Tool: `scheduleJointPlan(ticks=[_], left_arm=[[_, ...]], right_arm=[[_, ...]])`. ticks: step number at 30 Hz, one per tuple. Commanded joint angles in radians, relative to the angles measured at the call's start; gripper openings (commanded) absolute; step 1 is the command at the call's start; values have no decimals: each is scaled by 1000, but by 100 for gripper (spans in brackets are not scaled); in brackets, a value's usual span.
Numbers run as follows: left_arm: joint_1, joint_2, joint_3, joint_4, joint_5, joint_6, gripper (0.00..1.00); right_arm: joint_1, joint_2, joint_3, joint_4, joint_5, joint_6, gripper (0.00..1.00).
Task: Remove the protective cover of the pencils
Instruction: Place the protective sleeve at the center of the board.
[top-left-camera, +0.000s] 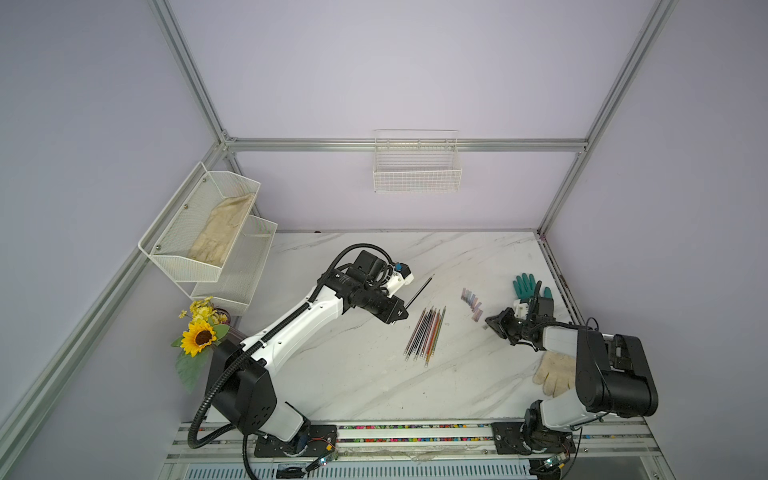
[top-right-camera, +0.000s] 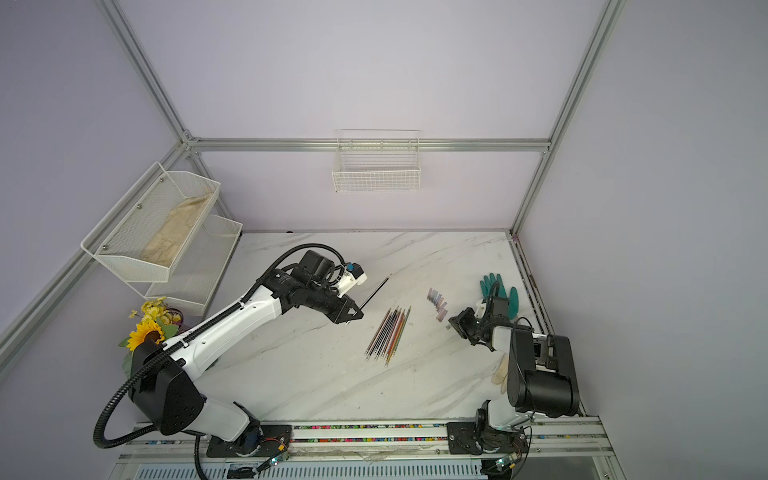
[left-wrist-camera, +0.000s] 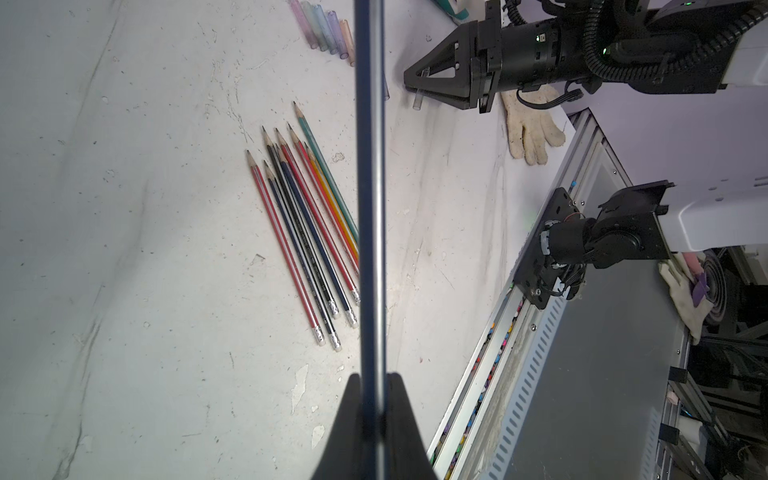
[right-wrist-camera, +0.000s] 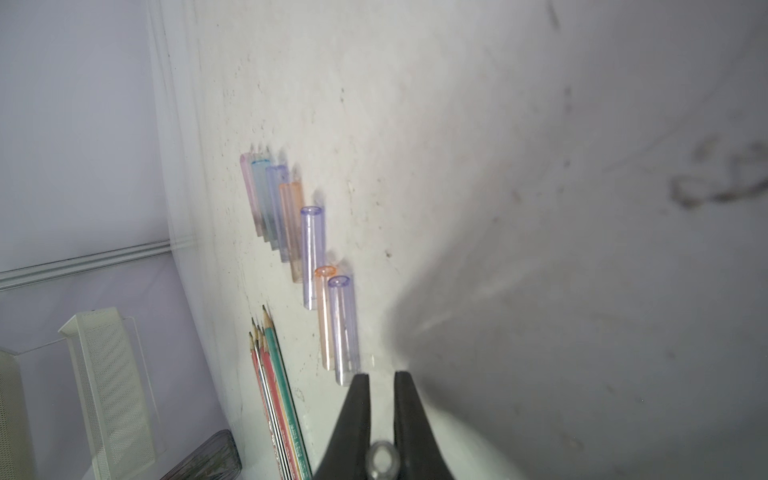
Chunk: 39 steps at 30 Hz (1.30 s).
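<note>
The dark pencil (left-wrist-camera: 371, 187) is blurred and cut off in the left wrist view, and some pencils (left-wrist-camera: 307, 232) are hidden behind it. Lower right in both top views, the white glove (top-left-camera: 552, 374) is partly covered by the right arm (top-left-camera: 598, 374).

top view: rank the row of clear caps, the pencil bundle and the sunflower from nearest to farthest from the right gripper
Measured from the right gripper:
1. row of clear caps: nearest, just beside the gripper tip, on its far side.
2. pencil bundle: next, a bit farther to its left.
3. sunflower: farthest by a wide margin, at the far left side.
</note>
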Motion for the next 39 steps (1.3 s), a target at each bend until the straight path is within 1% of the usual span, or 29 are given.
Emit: scheduleJointPlan(ticks=[1, 5, 7, 8, 18, 23, 24, 26, 28, 30, 31, 32, 33, 35, 39], left_arm=[[3, 3, 4, 5, 28, 9, 0], [2, 4, 5, 5, 28, 9, 0], [3, 6, 4, 6, 29, 9, 0], [2, 6, 5, 5, 28, 10, 0], [3, 6, 3, 5, 25, 10, 0], [3, 7, 2, 5, 23, 6, 0], [3, 9, 4, 5, 34, 3, 0], [14, 14, 9, 13, 111, -4, 0], [30, 17, -5, 49, 138, -45, 0], [43, 14, -18, 80, 117, -97, 0], [45, 6, -30, 102, 84, -130, 0], [44, -4, -46, 125, 40, -163, 0], [44, -7, -58, 141, 1, -202, 0], [44, -4, -107, 198, -62, -280, 0], [31, 76, -158, 261, -94, -357, 0]], right_arm=[[-5, 22, 15, 38, 6, -9, 9], [-6, 38, 6, 55, -5, -7, 12], [-5, 45, 4, 64, -13, -7, 20], [-5, 47, 3, 68, -15, -6, 21], [-5, 45, 0, 75, -31, -4, 22], [-6, 5, -13, 72, -47, -5, 21], [-5, -6, -15, 74, -52, -10, 21], [-5, -41, -21, 65, -59, -33, 20], [-4, -84, -28, 42, -44, -53, 18], [-3, -134, -42, 27, -38, -69, 15], [-1, -160, -53, 29, -37, -75, 10], [4, -193, -67, 39, -40, -85, 2], [11, -215, -78, 49, -39, -97, 0], [29, -246, -96, 75, -46, -127, 0], [33, -308, -113, 122, -107, -154, 0]])
